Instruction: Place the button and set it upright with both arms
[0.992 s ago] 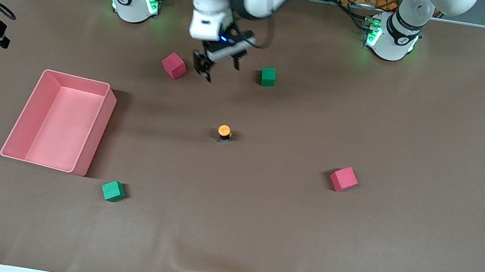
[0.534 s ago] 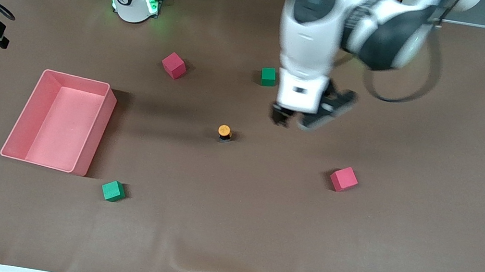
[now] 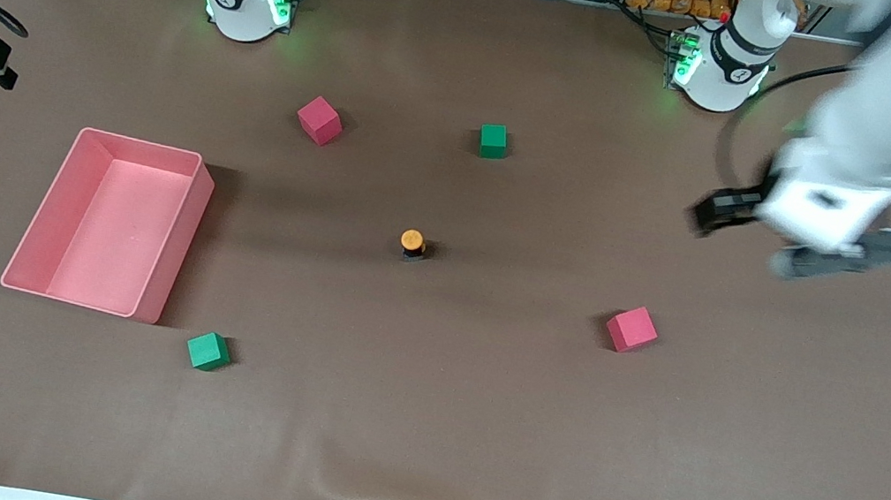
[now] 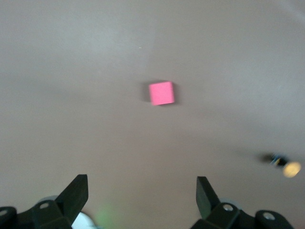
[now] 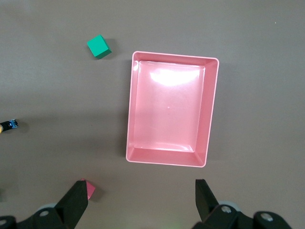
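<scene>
The button (image 3: 412,243) stands upright near the middle of the table, orange cap up on its black body. It also shows in the left wrist view as a blurred button (image 4: 285,167), and at the edge of the right wrist view as the button (image 5: 6,125). My left gripper (image 3: 795,241) hangs open and empty over the table toward the left arm's end, well away from the button; the left wrist view shows the left gripper (image 4: 141,187) with its jaws wide apart. My right gripper (image 5: 140,192) is open and empty, high over the pink tray (image 5: 167,109).
The pink tray (image 3: 175,252) lies toward the right arm's end. A red cube (image 3: 319,120) and a green cube (image 3: 493,140) sit near the bases. Another red cube (image 3: 631,329) and a green cube (image 3: 208,351) lie nearer the front camera.
My left arm has swung fast from over the cubes near the bases, across the middle, to the left arm's end of the table. The button has not moved.
</scene>
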Action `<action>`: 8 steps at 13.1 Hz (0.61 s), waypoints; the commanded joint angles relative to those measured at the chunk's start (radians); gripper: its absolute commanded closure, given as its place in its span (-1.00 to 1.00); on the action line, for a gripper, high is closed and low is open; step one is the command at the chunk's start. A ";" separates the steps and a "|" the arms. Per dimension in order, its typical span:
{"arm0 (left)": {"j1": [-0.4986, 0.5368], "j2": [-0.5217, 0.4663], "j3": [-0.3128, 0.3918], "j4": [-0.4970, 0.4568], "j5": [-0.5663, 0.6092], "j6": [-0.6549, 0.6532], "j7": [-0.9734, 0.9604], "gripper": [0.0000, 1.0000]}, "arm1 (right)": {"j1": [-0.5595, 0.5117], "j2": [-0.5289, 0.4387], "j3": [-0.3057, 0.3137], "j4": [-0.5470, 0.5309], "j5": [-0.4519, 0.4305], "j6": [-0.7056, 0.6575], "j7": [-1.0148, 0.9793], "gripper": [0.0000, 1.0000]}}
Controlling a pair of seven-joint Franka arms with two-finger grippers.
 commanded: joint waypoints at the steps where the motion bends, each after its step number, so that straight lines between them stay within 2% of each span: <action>1: 0.121 -0.117 -0.015 -0.120 -0.025 -0.011 0.292 -1.00 | -0.018 -0.001 0.009 0.009 0.019 -0.011 -0.009 -1.00; 4: 0.206 -0.208 -0.015 -0.198 -0.046 -0.003 0.390 -1.00 | -0.019 -0.001 0.009 0.009 0.019 -0.011 -0.009 -1.00; 8: 0.246 -0.358 -0.007 -0.387 -0.052 0.107 0.419 -1.00 | -0.018 -0.001 0.009 0.009 0.019 -0.011 -0.009 -1.00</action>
